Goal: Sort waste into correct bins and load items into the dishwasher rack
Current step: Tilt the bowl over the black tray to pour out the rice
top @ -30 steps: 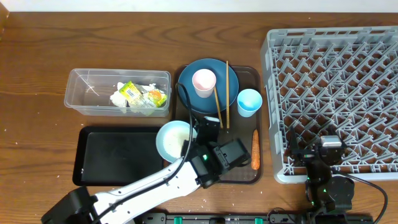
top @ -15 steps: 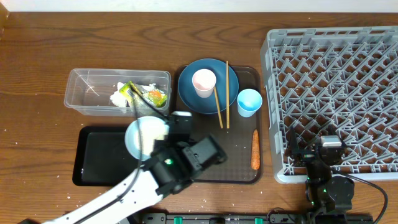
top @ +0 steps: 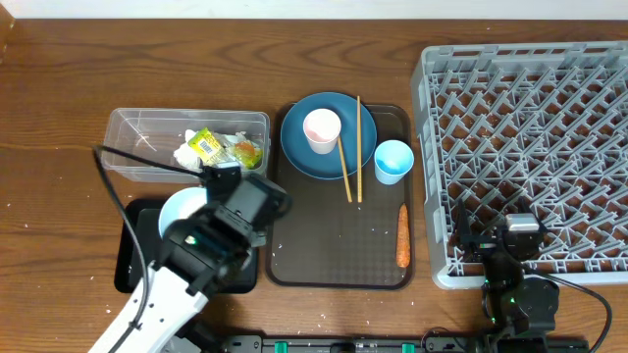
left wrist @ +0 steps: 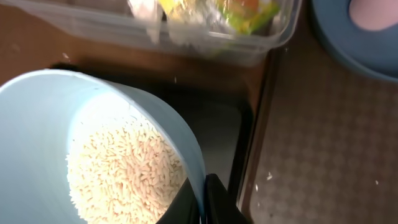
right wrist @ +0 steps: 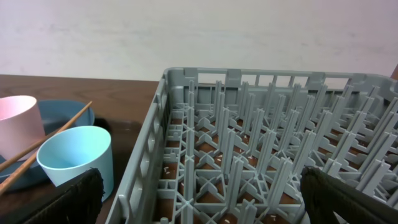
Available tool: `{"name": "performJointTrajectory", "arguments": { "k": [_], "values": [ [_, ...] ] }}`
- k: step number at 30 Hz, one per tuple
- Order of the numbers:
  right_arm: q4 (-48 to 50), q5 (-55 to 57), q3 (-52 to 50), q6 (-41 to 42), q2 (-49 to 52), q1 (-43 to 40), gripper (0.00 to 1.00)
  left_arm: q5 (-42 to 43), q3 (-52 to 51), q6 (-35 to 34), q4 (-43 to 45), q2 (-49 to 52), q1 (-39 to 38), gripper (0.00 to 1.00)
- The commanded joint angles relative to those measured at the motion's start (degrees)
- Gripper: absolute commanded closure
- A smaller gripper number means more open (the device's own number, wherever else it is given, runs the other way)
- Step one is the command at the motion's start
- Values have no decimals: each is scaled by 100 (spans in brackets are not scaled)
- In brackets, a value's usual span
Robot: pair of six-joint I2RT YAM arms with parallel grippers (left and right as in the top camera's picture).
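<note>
Over the tabletop, the top camera shows the left tool [top: 214, 188] pressed together on the rim of the light blue bowl [top: 175, 211], which sits over the far part of the black tray [top: 135, 257]. Just beyond it lies the clear tub [top: 123, 147], holding the yellow-green wrapper [top: 208, 145] and crumpled white paper [top: 186, 155]. Right of both, the brown serving tray [top: 339, 245] carries the dark blue plate [top: 297, 149] at its far end, with the pink cup [top: 322, 129] upright on it. The chopsticks [top: 358, 147] lie across the plate's right edge. The light blue cup [top: 393, 160] stands just right of them, and the carrot [top: 401, 235] lies near the tray's right edge. The grey rack [top: 530, 118] fills the right side. The right tool [top: 496, 240] hangs over the rack's near left corner, spread wide and holding nothing.

Left wrist camera: the tool [left wrist: 205, 200] pinches the bowl's [left wrist: 37, 124] wall. White rice [left wrist: 124, 174] lies heaped inside the bowl. The black tray [left wrist: 217, 127] shows beneath the bowl, the tub [left wrist: 186, 43] beyond it and the serving tray [left wrist: 311, 143] to the right.

Right wrist camera: the tool's [right wrist: 214, 208] fingers [right wrist: 81, 194] stand far apart above the rack [right wrist: 249, 155]. Left of the rack are the light blue cup [right wrist: 78, 155], the pink cup [right wrist: 15, 121] and the plate [right wrist: 65, 115].
</note>
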Motion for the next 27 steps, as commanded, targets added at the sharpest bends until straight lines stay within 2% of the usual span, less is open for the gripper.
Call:
{"name": "performJointTrajectory", "arguments": {
  "k": [1, 10, 15, 20, 27],
  "values": [
    [-20, -2, -4, -24, -31, -52, 1, 1128, -22, 883, 35, -48, 560, 94],
    [-20, -2, -4, -24, -31, -55, 1, 3283, -22, 2138, 37, -50, 2164, 94],
    [-20, -2, -4, -26, -31, -55, 1, 4079, -35, 2581, -37, -48, 2837, 94],
    [-20, -2, -4, -24, -31, -55, 1, 4494, -186, 2973, -33, -48, 3318, 94],
    [-20, -2, -4, -24, -31, -55, 1, 5641, -518, 3665, -15, -48, 4024, 94]
  ]
}}
